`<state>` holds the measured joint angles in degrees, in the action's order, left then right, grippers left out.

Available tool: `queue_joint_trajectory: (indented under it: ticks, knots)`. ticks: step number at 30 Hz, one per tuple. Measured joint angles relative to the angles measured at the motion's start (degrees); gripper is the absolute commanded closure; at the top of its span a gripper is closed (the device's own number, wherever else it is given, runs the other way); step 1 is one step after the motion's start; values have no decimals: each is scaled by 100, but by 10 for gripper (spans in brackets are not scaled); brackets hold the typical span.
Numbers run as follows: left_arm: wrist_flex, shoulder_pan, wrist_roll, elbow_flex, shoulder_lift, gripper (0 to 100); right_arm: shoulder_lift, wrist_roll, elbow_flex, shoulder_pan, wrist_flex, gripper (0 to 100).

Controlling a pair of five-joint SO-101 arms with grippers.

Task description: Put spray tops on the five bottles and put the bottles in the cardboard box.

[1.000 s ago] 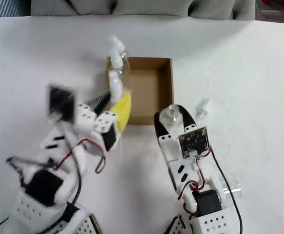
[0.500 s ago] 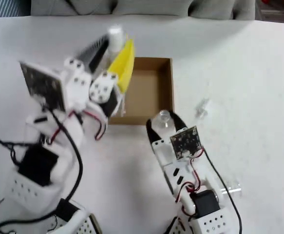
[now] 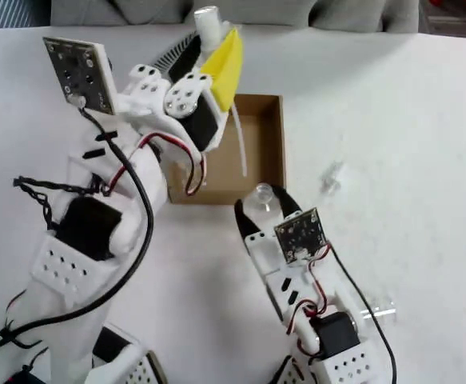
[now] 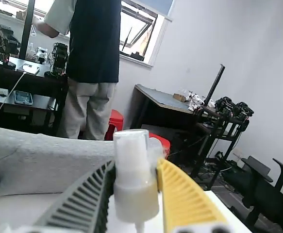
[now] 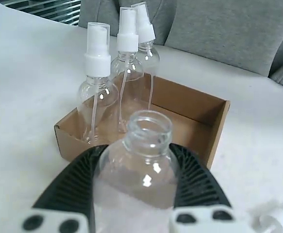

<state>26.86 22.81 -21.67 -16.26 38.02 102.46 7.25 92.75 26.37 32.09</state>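
**A:** Jaws on the left gripper (image 3: 210, 34) are clamping a spray top (image 3: 206, 19), holding it up over the cardboard box (image 3: 260, 148)'s far-left corner.

**B:** Yep, and the right gripper (image 3: 263, 202) is squeezing an uncapped bottle (image 3: 262, 192) just off the box's near wall. Three capped bottles (image 5: 126, 73) are crowding its left side, and a loose spray top (image 3: 331, 178) is lying on the table (image 3: 408, 104) toward the right edge.

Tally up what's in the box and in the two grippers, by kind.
Clear plastic bottles with white spray tops, in the brown cardboard box: 3
Open clear bottle, in the right gripper: 1
Loose white spray top, in the left gripper: 1
Total: 5
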Motion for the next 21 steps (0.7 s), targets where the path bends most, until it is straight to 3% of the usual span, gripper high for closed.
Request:
queue_joint_trajectory:
  ticks: [11,21]
  knots:
    - [-1644,132,-158,-1670,-9,980,0,0,0,484,237,983]
    - [-2400,141,-158,-3270,1037,980,0,0,26,501,237,983]
